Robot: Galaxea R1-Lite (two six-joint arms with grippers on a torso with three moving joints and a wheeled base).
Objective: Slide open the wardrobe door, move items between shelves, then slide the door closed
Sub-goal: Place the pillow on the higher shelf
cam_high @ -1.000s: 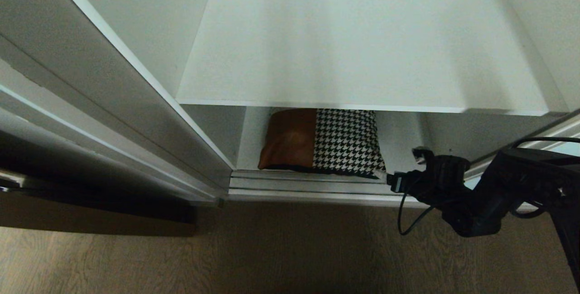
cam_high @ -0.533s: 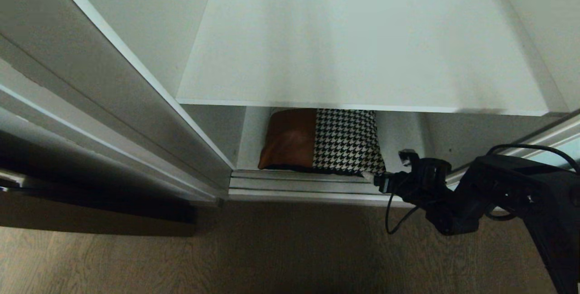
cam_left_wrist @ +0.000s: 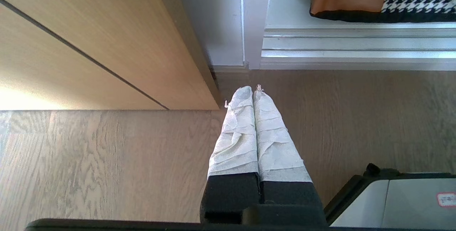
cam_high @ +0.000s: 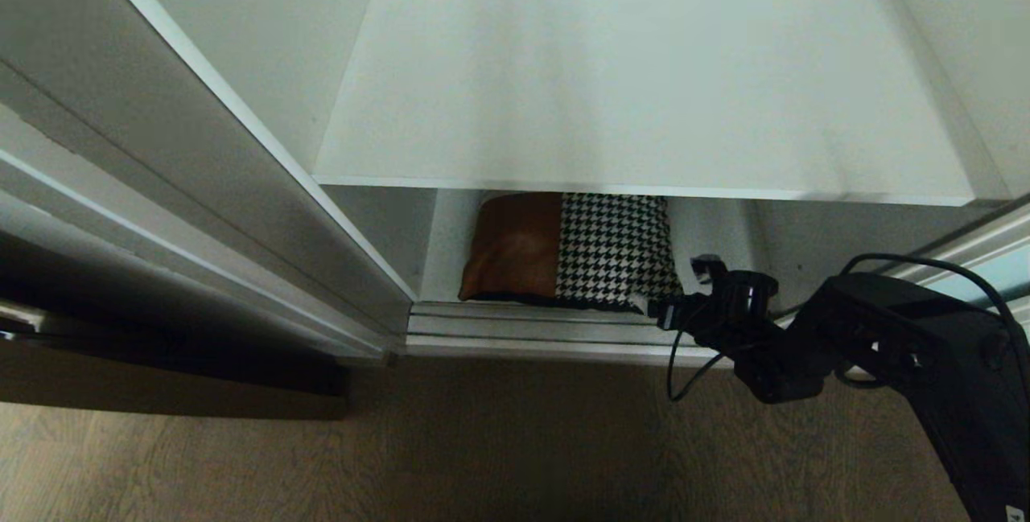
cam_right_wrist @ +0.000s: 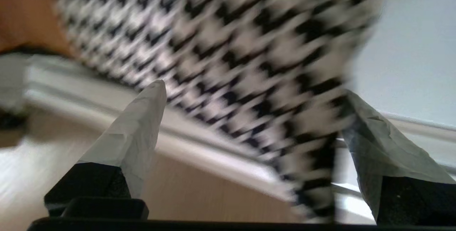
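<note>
right wrist view: right gripper [cam_right_wrist: 249, 99] fingers [cam_right_wrist: 139, 124] spread wide, the cushion [cam_right_wrist: 231, 46] corner between them, lined up to pinch it.

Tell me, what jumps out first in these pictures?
The cushion, half brown and half black-and-white checks, lies low in the white wardrobe under a bare shelf. The right pincer reaches in wide open at its checked corner. The left pincer hangs shut over the wood floor.
</note>
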